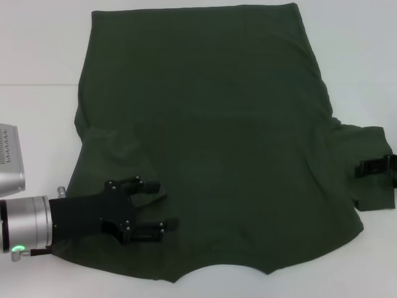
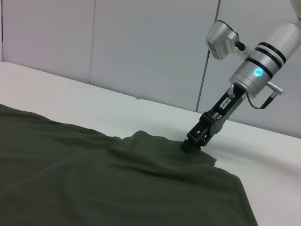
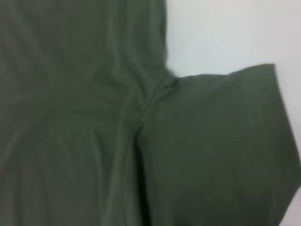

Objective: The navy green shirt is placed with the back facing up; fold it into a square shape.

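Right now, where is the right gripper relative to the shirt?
In the head view the right gripper is at the far right edge, resting on the navy green shirt at its spread right sleeve; the left gripper lies on the opposite, left side.

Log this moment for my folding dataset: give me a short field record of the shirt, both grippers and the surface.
garment: navy green shirt, spread flat, left sleeve already folded in, right sleeve still out
left gripper: over the shirt's near left part, fingers open
right gripper: at the right sleeve, tips down on the fabric
surface: white table
fold state: not yet square
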`<state>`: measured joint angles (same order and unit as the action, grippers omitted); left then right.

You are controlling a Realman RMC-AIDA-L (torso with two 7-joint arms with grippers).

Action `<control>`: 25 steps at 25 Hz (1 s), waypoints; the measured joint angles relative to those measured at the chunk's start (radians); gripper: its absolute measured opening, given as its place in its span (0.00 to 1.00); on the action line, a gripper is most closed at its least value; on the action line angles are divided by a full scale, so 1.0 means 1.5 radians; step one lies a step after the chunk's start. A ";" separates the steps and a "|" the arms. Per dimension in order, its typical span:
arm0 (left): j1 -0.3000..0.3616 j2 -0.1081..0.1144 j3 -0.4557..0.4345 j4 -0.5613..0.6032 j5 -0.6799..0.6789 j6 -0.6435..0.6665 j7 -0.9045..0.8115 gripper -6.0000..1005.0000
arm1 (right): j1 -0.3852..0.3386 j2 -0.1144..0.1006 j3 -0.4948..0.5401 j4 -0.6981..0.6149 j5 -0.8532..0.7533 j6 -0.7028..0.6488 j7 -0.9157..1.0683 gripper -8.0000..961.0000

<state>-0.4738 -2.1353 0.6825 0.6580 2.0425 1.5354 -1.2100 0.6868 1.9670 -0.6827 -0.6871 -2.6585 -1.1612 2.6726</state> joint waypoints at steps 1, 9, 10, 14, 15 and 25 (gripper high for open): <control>0.000 0.000 0.000 0.000 0.000 0.000 0.000 0.88 | 0.002 0.001 0.000 0.000 0.001 -0.002 -0.001 0.96; 0.000 -0.001 -0.001 0.000 -0.001 -0.008 0.001 0.88 | 0.018 0.008 0.000 0.000 0.002 -0.004 -0.006 0.96; 0.000 -0.001 0.000 0.000 -0.001 -0.010 0.001 0.88 | 0.019 0.008 0.000 0.000 0.002 -0.004 -0.006 0.96; -0.001 -0.001 -0.002 0.000 -0.002 -0.010 0.001 0.88 | 0.019 0.008 0.000 0.000 0.000 -0.003 -0.002 0.96; -0.002 -0.001 -0.003 0.000 -0.002 -0.010 0.001 0.88 | 0.019 0.008 0.000 0.000 -0.001 -0.002 -0.003 0.96; -0.005 -0.001 -0.004 0.000 -0.002 -0.016 -0.001 0.88 | 0.019 0.009 -0.024 -0.004 -0.005 0.001 -0.009 0.68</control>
<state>-0.4821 -2.1368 0.6763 0.6580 2.0401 1.5109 -1.2113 0.7154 1.9799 -0.7182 -0.6932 -2.6656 -1.1603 2.6593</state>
